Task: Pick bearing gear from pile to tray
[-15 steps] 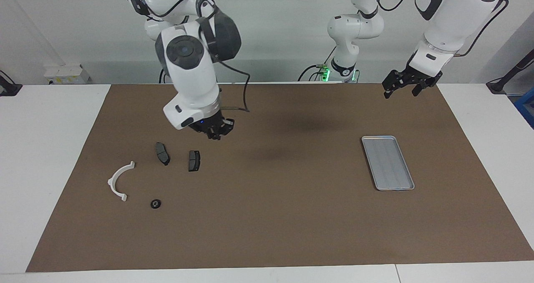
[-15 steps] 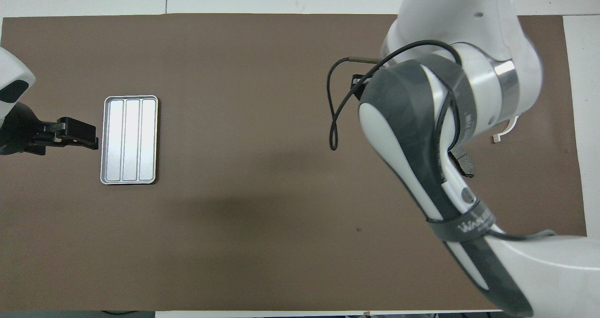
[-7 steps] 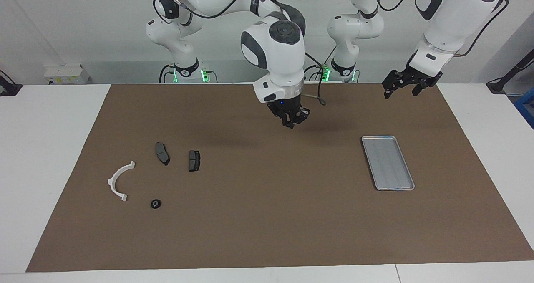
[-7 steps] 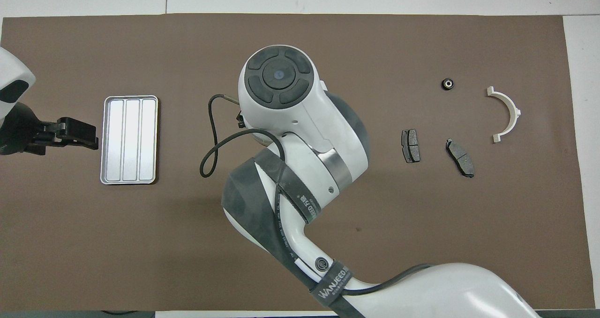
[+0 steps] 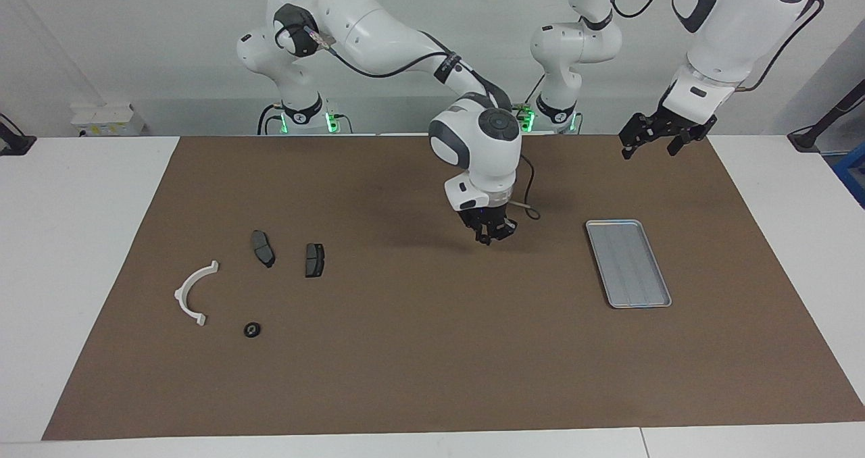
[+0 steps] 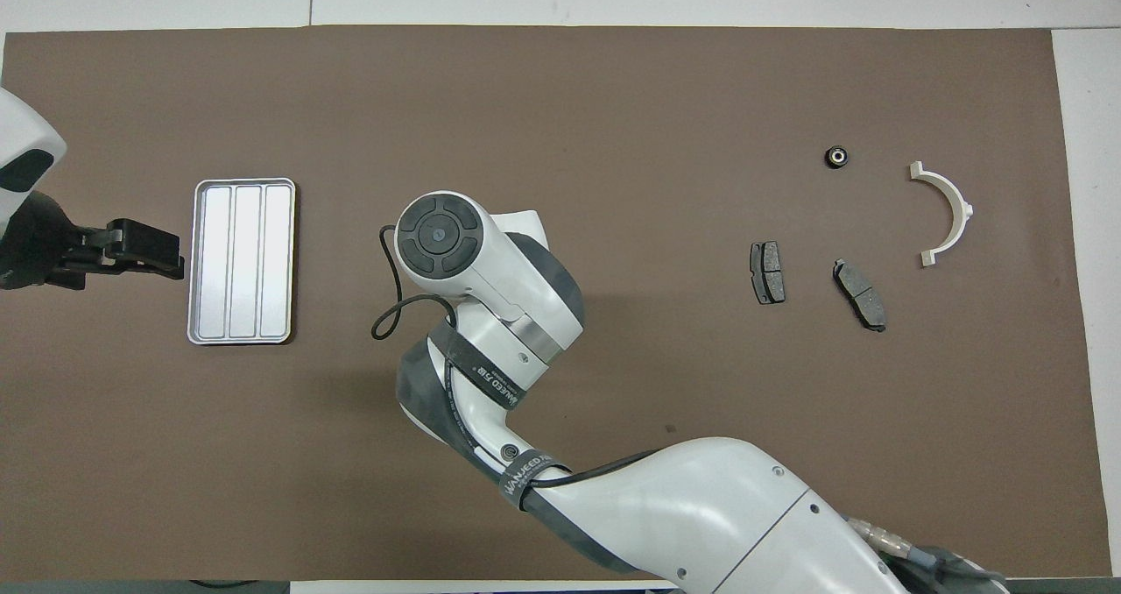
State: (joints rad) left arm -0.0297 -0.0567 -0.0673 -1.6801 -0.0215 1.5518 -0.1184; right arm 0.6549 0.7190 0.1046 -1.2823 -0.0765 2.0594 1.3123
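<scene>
Silver tray (image 5: 628, 262) beside raised left pincer

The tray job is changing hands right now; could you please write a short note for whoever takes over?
Right gripper: shut, over the mat between pile and tray; a held part cannot be made out.
Left gripper: open, waiting over the mat by the tray.
Pile, at the right arm's end: white arc, two dark pads, one black round piece.
Tray: empty.
Done: nothing delivered.
Left: a round piece into the tray.
</scene>
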